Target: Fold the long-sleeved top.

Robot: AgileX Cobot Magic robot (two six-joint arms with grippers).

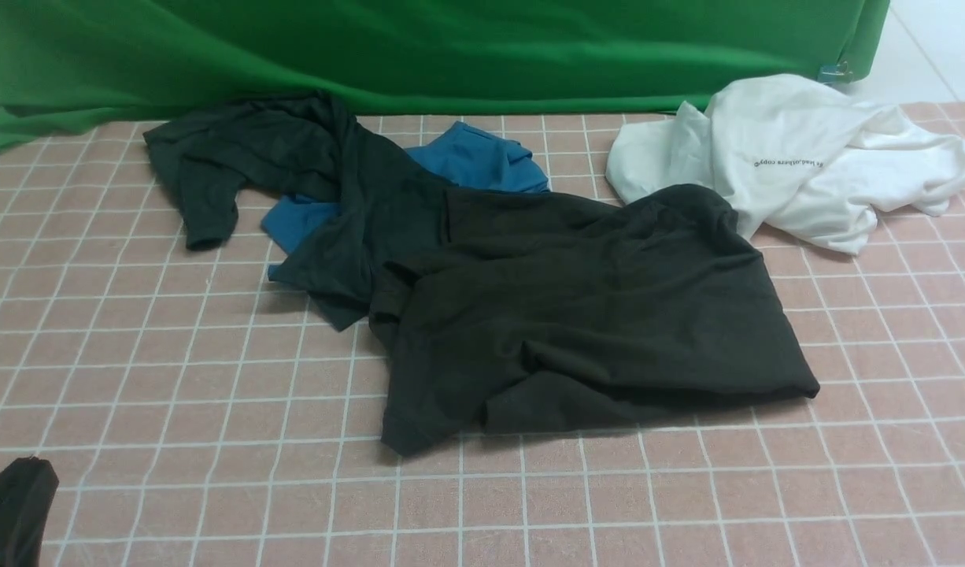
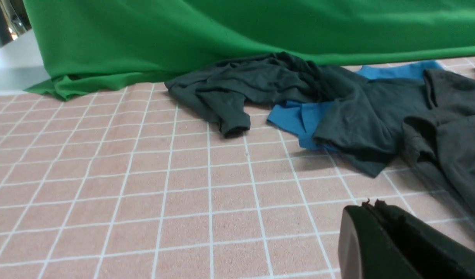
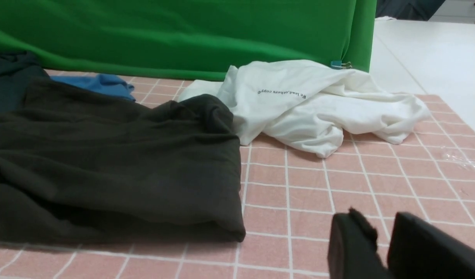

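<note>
Front view: the long-sleeved top lies bunched in a rough folded heap at the centre of the desk, which carries a pink cloth with a white grid. Its far left edge overlaps a greenish-black shirt that extends toward the far left. A blue garment lies under both dark garments, showing behind and to the left of the top. A white tee with a small line of print lies crumpled at the far right, and the top's far right corner touches it. A green backdrop hangs along the far edge. The left claw shows only as a dark tip at the near left corner, well apart from the top.

Left wrist view: the left claw has its two fingers pressed together with nothing between them. It stands over bare desk, well to the left of the top.

Right wrist view: the right claw shows a narrow gap between its fingers and holds nothing. It stands over bare desk near the folded corner of the top, not touching it. The white tee lies beyond.
</note>
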